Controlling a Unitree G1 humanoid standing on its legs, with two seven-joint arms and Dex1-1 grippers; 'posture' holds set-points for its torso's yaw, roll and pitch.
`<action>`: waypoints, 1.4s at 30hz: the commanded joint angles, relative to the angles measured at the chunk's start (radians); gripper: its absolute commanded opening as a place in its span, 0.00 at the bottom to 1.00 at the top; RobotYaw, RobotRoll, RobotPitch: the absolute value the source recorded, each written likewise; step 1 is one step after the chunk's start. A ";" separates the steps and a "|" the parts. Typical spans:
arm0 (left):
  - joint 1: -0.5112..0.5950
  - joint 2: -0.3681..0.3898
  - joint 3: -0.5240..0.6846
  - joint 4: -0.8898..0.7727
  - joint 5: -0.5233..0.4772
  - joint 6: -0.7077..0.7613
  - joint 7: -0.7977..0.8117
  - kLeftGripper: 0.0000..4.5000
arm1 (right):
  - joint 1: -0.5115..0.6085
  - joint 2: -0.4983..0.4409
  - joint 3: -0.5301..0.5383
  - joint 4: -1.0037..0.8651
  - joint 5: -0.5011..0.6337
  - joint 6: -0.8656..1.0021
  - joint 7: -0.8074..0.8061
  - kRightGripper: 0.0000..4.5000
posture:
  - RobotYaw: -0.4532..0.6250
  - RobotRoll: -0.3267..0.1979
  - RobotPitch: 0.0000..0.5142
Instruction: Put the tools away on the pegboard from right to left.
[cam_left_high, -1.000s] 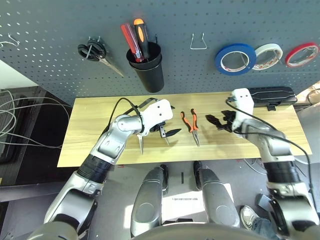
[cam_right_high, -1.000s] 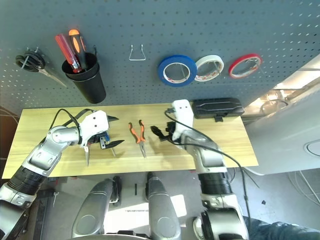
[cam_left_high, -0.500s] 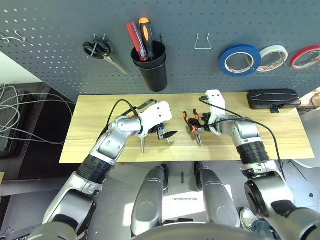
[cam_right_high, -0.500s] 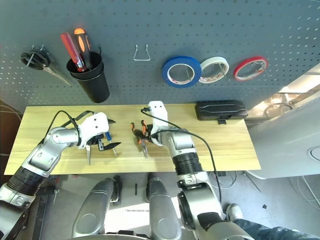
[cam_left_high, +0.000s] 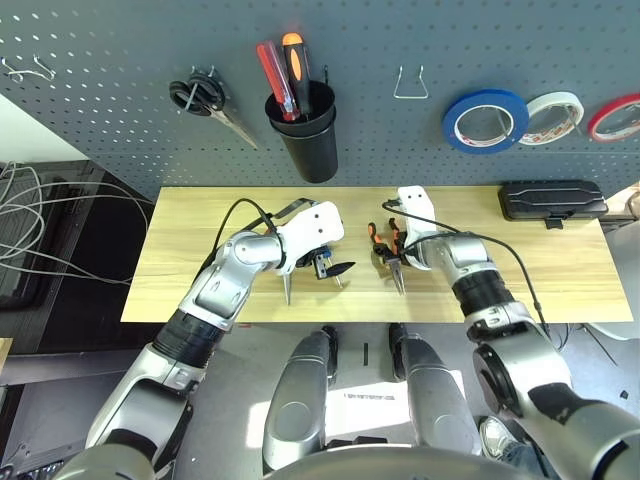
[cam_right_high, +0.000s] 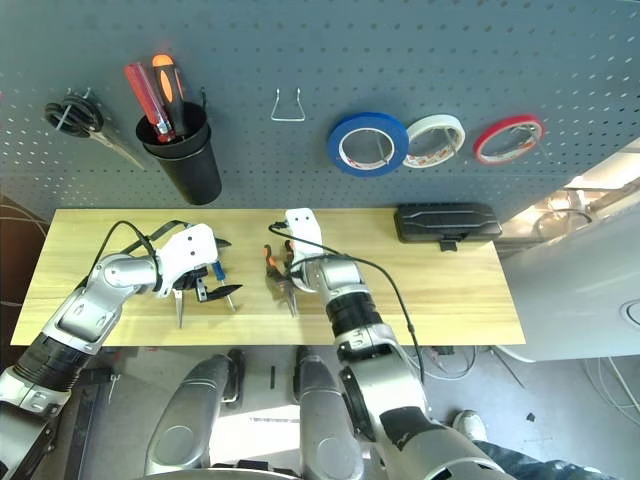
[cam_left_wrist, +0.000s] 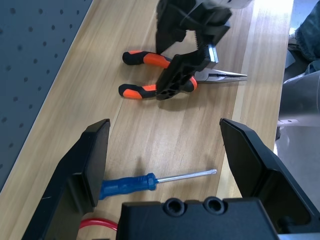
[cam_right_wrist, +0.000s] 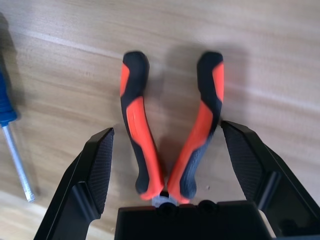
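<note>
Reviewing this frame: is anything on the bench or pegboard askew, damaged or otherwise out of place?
Nothing stands out. The pliers lie flat on the wooden table between the open fingers of the right gripper, and the blue-handled screwdriver lies flat nearby. On the pegboard, the blue tape roll hangs in place.

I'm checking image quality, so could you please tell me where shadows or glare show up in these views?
Right wrist view: soft shadows beside the pliers handles on the table. Left wrist view: a thin shadow under the screwdriver. Right eye view: bright glare at the right edge.
</note>
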 joint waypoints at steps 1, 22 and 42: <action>0.018 0.002 -0.002 -0.011 -0.005 0.009 -0.011 1.00 | 0.004 0.006 0.016 0.078 -0.026 -0.001 0.003 0.99 | 0.60 0.62 0.67; 0.008 -0.015 0.026 -0.008 -0.021 -0.019 0.008 1.00 | 0.193 -0.098 0.011 -0.297 -0.002 0.114 0.122 0.62 | 0.59 0.62 0.65; 0.011 -0.093 0.133 -0.057 -0.168 -0.193 0.036 1.00 | 0.432 -0.350 -0.029 -1.001 0.115 -0.221 0.375 0.62 | 0.51 0.62 0.65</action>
